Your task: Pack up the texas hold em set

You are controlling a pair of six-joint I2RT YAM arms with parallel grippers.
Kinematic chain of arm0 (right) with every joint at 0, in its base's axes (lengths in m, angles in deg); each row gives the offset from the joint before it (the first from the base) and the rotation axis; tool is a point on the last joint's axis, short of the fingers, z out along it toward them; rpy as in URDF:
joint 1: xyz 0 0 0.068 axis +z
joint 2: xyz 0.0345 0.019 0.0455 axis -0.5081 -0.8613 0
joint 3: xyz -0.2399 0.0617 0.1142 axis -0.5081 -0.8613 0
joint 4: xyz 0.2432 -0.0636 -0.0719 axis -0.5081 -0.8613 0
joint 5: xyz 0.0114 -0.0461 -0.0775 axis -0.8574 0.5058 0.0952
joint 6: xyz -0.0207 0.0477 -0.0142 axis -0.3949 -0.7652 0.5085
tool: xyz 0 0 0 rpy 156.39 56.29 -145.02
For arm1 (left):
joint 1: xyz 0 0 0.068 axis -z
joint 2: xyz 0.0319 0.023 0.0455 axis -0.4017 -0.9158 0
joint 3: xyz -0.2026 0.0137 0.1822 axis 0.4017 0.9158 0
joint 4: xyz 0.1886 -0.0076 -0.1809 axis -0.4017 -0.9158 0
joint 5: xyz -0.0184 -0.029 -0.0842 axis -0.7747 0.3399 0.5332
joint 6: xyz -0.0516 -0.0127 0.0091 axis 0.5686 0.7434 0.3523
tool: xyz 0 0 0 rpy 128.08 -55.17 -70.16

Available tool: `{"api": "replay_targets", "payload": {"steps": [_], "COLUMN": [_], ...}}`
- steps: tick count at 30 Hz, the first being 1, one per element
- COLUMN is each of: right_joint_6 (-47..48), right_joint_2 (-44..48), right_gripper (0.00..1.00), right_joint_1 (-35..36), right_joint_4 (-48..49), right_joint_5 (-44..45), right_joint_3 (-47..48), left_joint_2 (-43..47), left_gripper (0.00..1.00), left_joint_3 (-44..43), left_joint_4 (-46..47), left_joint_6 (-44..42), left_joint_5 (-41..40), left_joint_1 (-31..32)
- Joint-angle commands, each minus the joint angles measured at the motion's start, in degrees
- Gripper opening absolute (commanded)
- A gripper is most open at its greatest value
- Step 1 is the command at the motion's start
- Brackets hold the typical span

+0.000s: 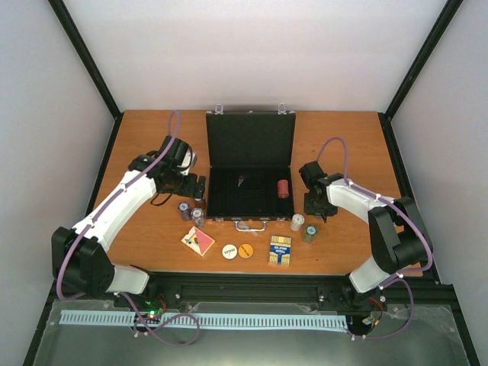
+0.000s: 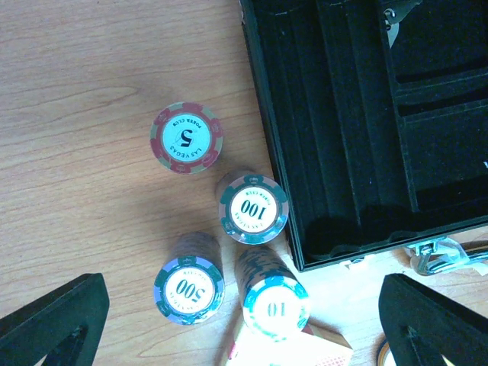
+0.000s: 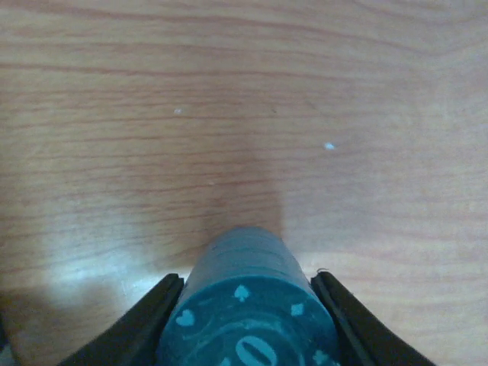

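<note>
Case, the flat black hinged one with silver latches [image 1: 248, 141], sits open mid wooden worktop [image 1: 141, 141], lid up, a red chip stack [image 1: 284, 188] lying at its right end. Left hand [image 2: 242, 293] hangs with fingers spread wide over the 5 stack [image 2: 186, 138], 100 stack [image 2: 252, 207], 500 stack [image 2: 188, 289] and 10 stack [image 2: 276, 305]. The 100 stack is just beside the case's front-left corner, tight there. Right hand [image 3: 248, 301] is clamped on a teal chip stack [image 3: 244, 263], bare wood all beyond it. Orange card deck [image 1: 198, 241], white disc [image 1: 228, 250], orange disc [image 1: 245, 250] and blue card deck [image 1: 280, 250] line the near edge.
</note>
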Motion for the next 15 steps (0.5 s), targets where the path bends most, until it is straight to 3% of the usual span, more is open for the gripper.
{"api": "replay_targets", "payload": {"steps": [1,6,11,15], "right_joint_6": [-0.06,0.5,3.21,7.9], "right_joint_2": [-0.4,0.35,4.82,12.29], "right_gripper": [0.32,0.1,0.04,0.03], "right_joint_1": [-0.36,-0.3,-0.27,0.04], "right_joint_4": [2.6,1.0,0.11,9.42], "right_joint_5": [-0.34,-0.16,-1.48,-7.02], "right_joint_3": [-0.75,0.68,5.35,3.12], "left_joint_2": [0.14,0.56,0.72,0.32], "left_gripper": [1.0,1.0,1.0,1.0], "left_joint_3": [0.22,0.94,1.0,0.81], "left_joint_4": [1.13,1.43,1.54,1.82], "left_joint_6": [0.09,0.32,0.47,0.54], "left_joint_5": [0.25,0.24,0.35,0.39], "left_joint_1": [0.3,0.3,0.29,0.3]}}
